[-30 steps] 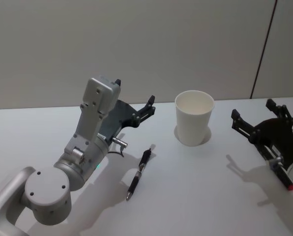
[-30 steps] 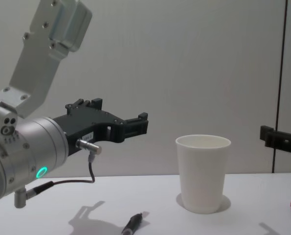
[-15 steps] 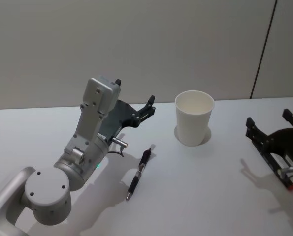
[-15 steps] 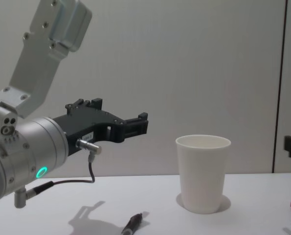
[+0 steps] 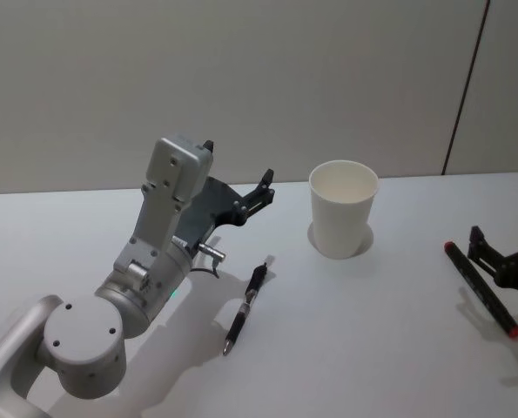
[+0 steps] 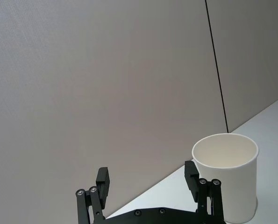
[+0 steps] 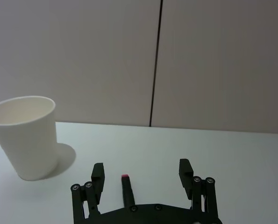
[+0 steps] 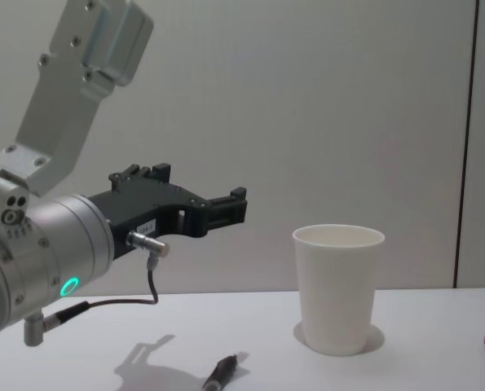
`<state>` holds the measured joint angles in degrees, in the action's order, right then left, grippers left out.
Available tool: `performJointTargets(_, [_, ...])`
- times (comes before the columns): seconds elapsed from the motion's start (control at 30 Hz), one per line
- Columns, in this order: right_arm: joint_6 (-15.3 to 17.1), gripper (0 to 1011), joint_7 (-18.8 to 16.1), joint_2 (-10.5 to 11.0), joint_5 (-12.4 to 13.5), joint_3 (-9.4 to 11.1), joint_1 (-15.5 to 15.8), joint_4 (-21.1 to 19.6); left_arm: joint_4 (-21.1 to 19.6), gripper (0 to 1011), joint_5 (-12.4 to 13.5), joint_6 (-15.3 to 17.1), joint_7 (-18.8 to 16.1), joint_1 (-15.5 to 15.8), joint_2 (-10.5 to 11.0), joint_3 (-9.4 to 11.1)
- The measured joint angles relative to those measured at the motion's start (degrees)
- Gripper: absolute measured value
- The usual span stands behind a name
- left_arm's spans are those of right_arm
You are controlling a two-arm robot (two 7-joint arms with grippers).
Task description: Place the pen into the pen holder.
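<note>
The pen holder (image 5: 343,213), a plain white paper cup, is recorded standing upright on the white table (image 5: 363,348), toward the far middle. Neither pen is in it.

A black pen (image 5: 245,306) is found lying flat on the table, on the near side and to the left of the cup, well apart from it. Its tip is directed toward the robot. A red-ended pen (image 5: 481,288), black along its body, is noted lying flat at the right of the table, also apart from the cup.

The left gripper (image 6: 147,176) is held raised above the table, to the left of the cup and beyond the black pen. Its fingers are spread wide and nothing is gripped between them. It is in contact with neither the pen nor the cup.

The right gripper (image 7: 141,167) is located at the right edge of the table, low by the red-ended pen. Its fingers are likewise spread wide and empty. In the right wrist view the pen's red end is seen on the table between the two fingers, not clasped by either.
</note>
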<state>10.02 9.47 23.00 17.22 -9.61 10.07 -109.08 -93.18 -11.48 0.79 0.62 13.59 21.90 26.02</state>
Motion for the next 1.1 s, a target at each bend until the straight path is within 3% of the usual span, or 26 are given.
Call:
performJointTargets(0.2, [3.5, 1002, 1.5, -0.3, -0.5, 0.2, -0.2, -0.2, 0.0, 1001, 0.0, 0.0, 0.0, 0.0, 0.0, 0.0])
performJointTargets(0.7, [13.4, 1002, 2.5, -3.7, -2.7, -0.7, -3.4, 1.6, 0.0, 1001, 0.0, 0.0, 0.0, 0.0, 0.0, 0.0])
performJointTargets(1.1, [18.1, 1002, 2.9, -6.0, -2.4, -1.0, -4.5, 3.1, 0.0, 1001, 0.0, 0.0, 0.0, 0.0, 0.0, 0.0])
